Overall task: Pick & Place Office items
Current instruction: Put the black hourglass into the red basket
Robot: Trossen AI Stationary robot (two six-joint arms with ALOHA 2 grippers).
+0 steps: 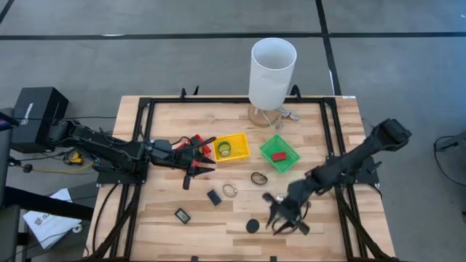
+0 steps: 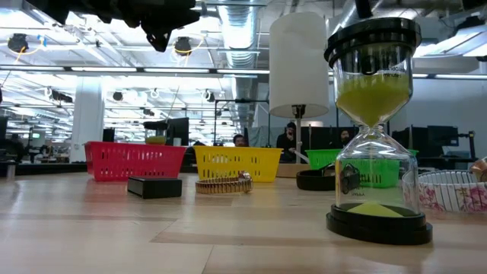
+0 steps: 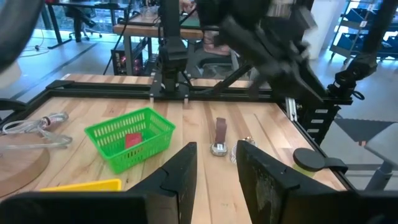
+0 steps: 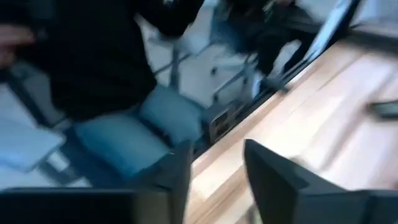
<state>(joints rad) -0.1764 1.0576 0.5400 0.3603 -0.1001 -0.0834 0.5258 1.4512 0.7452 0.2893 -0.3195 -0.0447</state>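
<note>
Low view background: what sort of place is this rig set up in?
Probably a large open-plan office or lab workspace. Behind the wooden table are exposed ceiling ducts, rows of ceiling lights, and people seated at desks with monitors. The high view shows a bare concrete floor.

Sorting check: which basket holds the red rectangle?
The green basket, rightmost of the three; a red rectangle lies inside. The yellow basket holds a ring instead.

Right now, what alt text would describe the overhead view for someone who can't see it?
Two dark robot arms reach over a wooden table: the left gripper by the yellow basket, the right gripper low beside a black disc. A green basket, white cylinder and small items lie around.
</note>
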